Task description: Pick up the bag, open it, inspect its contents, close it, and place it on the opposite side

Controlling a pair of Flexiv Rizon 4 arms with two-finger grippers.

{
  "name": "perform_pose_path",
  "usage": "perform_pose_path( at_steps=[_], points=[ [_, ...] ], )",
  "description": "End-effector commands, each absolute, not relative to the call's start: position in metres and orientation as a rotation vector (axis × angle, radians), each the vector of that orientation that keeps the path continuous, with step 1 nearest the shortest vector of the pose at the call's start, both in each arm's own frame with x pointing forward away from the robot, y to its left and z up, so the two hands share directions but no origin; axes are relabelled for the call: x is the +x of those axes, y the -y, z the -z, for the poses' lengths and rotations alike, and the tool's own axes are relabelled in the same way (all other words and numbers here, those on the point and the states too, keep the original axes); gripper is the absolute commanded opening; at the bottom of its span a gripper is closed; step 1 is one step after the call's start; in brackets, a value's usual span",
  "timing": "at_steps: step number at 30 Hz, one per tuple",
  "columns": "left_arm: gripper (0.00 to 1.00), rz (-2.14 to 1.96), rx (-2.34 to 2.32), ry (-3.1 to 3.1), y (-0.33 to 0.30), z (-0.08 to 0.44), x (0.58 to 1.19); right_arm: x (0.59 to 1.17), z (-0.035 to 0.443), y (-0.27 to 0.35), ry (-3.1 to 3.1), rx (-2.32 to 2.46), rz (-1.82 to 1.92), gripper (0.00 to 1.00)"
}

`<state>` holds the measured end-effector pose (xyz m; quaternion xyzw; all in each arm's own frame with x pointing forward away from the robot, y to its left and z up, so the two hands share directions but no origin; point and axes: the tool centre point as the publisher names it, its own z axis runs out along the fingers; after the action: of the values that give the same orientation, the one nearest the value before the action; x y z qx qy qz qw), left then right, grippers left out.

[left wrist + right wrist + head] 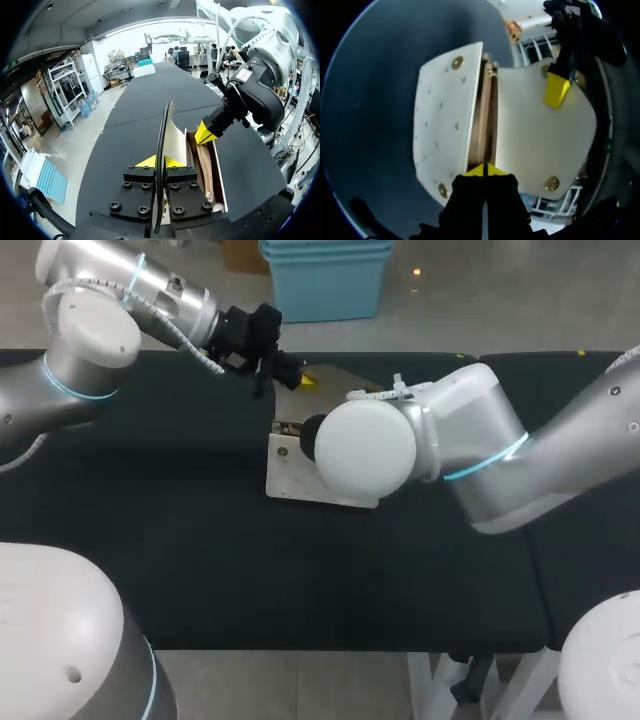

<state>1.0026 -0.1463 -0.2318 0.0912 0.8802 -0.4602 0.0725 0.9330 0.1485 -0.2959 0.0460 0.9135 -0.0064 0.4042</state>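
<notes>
Bag [290,478]: white, lying near the middle of the black table [200,560], partly under the right arm's wrist; its mouth is gaping, with brown lining showing.
Flap [545,135]: is standing lifted clear of the bag's body, with its snap stud facing out.
Left gripper [161,161]: fingers are pinching the bag by the flap's edge, one on each face.
Right gripper [483,171]: fingers are closed inside the bag's mouth, at the brown divider, with the tips nearly together.
</notes>
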Motion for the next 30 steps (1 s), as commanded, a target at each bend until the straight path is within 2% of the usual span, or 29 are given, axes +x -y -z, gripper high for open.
perform_pose_path(
  at_steps=[1, 20, 30],
  points=[
    [0.0, 1.414, 0.282, -2.591, 0.144, 0.23, 0.995, 0.928, 0.304, -0.147, -2.296, 0.112, 0.012, 0.0],
    [0.0, 1.303, 0.387, -2.426, 0.155, 0.208, 0.972, 0.959, 0.265, -0.145, -2.194, 0.165, 0.032, 0.0],
    [0.0, 1.298, 0.36, -2.396, 0.151, 0.199, 0.97, 0.967, 0.271, -0.14, -2.225, 0.174, 0.06, 0.0]
  ],
)
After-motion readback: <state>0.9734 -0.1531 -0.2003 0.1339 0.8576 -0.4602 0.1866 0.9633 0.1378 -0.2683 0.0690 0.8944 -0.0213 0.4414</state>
